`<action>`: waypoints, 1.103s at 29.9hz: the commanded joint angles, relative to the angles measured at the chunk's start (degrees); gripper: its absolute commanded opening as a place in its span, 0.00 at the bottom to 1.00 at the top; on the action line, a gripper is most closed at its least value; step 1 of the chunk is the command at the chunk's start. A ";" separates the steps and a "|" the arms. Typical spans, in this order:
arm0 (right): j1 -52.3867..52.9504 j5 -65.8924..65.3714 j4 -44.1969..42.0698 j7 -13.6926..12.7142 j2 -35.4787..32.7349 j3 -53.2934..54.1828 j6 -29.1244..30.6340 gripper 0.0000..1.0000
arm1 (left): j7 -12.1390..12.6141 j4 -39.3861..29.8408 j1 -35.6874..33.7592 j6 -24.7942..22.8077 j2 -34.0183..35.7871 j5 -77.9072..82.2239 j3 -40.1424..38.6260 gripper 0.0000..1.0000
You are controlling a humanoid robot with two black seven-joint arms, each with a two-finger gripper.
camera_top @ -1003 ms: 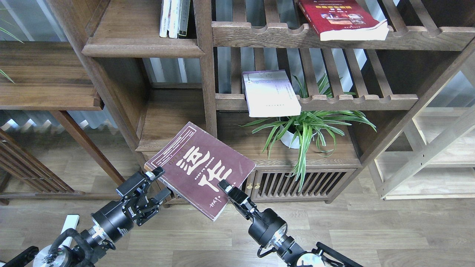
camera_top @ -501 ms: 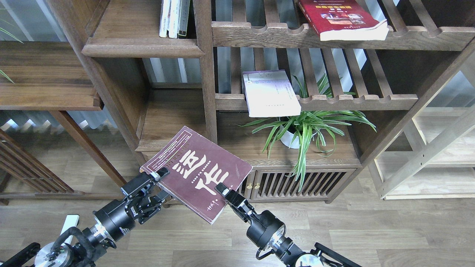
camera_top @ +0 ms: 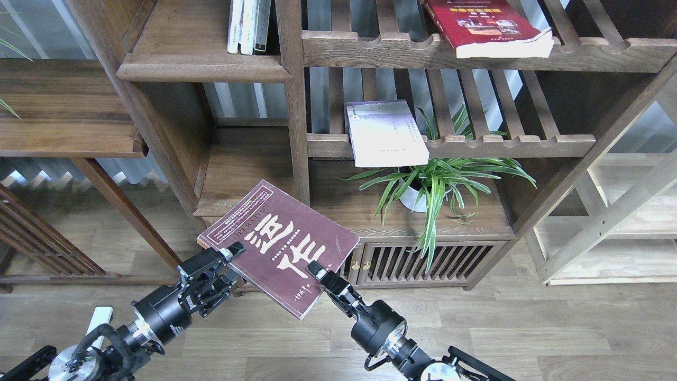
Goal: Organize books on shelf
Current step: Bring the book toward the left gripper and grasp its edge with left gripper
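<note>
The maroon book [camera_top: 280, 246] with big white characters is held tilted in the air in front of the bookcase's low part. My left gripper [camera_top: 231, 260] is half open at its left edge. My right gripper [camera_top: 316, 272] is shut on its lower right edge. The bright red book [camera_top: 486, 26] lies flat on the top slatted rack. The pale white-lavender book [camera_top: 386, 132] lies flat on the middle slatted rack, overhanging its rail. The solid dark-brown shelf [camera_top: 203, 67] is at the upper left, with thin books [camera_top: 248, 26] standing at its right end.
A lower solid compartment [camera_top: 243, 169] sits just behind the held book. A potted spider plant [camera_top: 439, 185] stands on the low cabinet [camera_top: 423, 259]. A pale light-wood rack [camera_top: 608, 222] is at the right and a dark side shelf [camera_top: 63, 111] at the left.
The maroon book has dropped slightly and shifted left. My left gripper has moved right and closed further over the book's left edge. My right gripper has moved slightly left and down with the book.
</note>
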 commanded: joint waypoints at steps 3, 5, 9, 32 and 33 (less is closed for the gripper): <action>0.02 0.00 0.09 0.02 0.00 -0.10 0.00 0.04 | 0.00 0.10 0.24 0.00 0.00 0.00 -0.01 0.43; 0.02 0.00 0.00 0.02 0.00 -0.10 0.00 0.04 | 0.00 0.10 0.24 0.00 0.00 0.09 0.08 0.43; 0.02 0.00 0.09 0.02 0.00 -0.19 0.00 0.04 | 0.00 0.10 -0.11 0.00 0.00 0.09 0.17 0.35; 0.20 -0.35 0.27 0.19 0.00 -0.98 0.35 0.05 | 0.00 0.72 -0.02 0.00 -1.76 1.68 0.17 0.06; 0.20 -0.35 0.27 0.19 0.00 -0.98 0.35 0.05 | 0.00 0.81 -0.02 0.00 -1.85 1.67 0.08 0.05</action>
